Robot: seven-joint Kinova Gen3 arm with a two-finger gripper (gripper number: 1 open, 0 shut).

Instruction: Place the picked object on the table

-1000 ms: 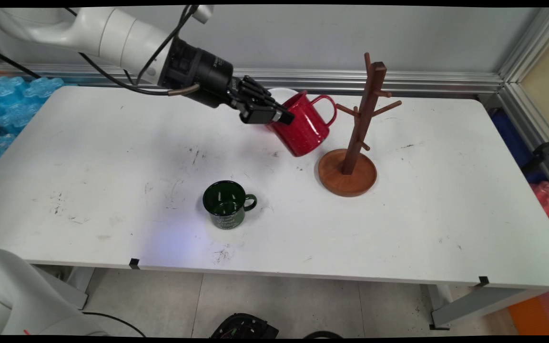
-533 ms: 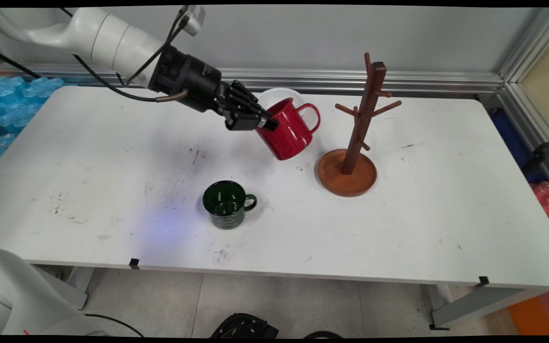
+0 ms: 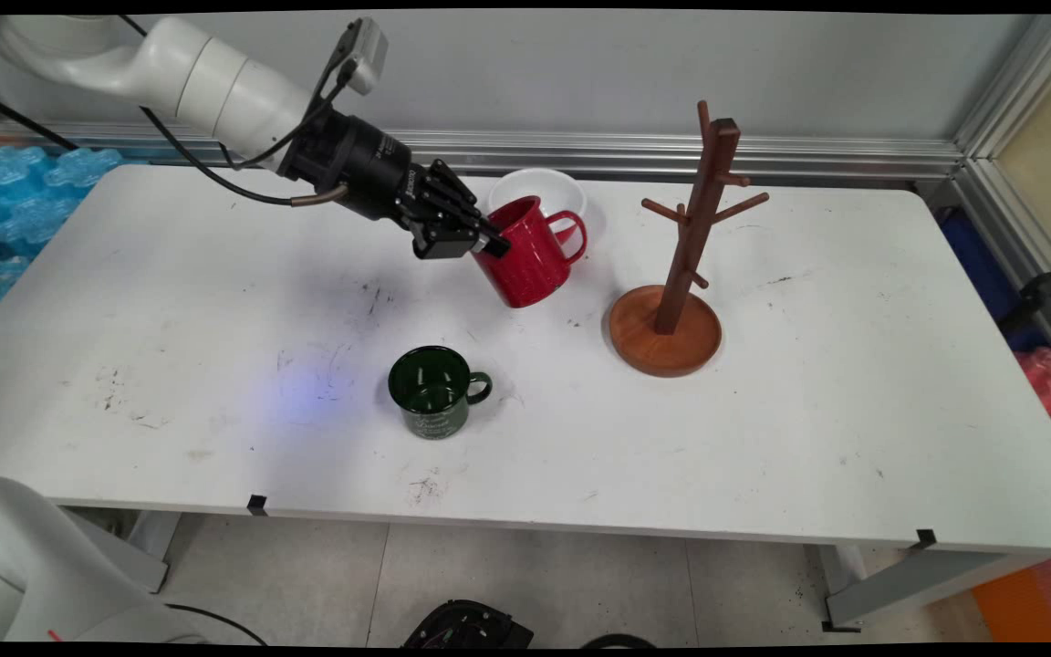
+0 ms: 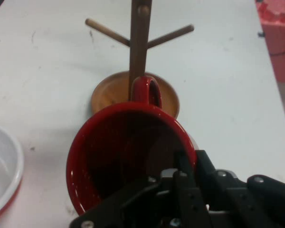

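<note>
While the white table (image 3: 854, 411) carries everything here, the tallest thing on it is the wooden mug tree (image 3: 694, 219), which stands upright on its round base right of centre with all its pegs bare. Left of the tree, and apart from it, the red mug (image 3: 525, 265) is tilted, its mouth turned toward the arm and its handle pointing at the tree. The main view does not settle whether its lower edge touches the table.

The gripper (image 3: 489, 245) is clamped on the mug's rim on the side away from the handle. In the hand view one finger lies inside the red mug (image 4: 123, 147) and the other outside the wall, with the gripper (image 4: 190, 159) low in the picture and the mug tree (image 4: 140, 47) straight beyond the handle.

A white bowl (image 3: 539, 187) sits just behind the red mug, near the far edge. A smaller green mug (image 3: 434, 392) stands upright well apart, toward the near side, its handle to the right. It bears pale lettering on its wall, too small to read. No other writing shows on the mugs, bowl or tree.
</note>
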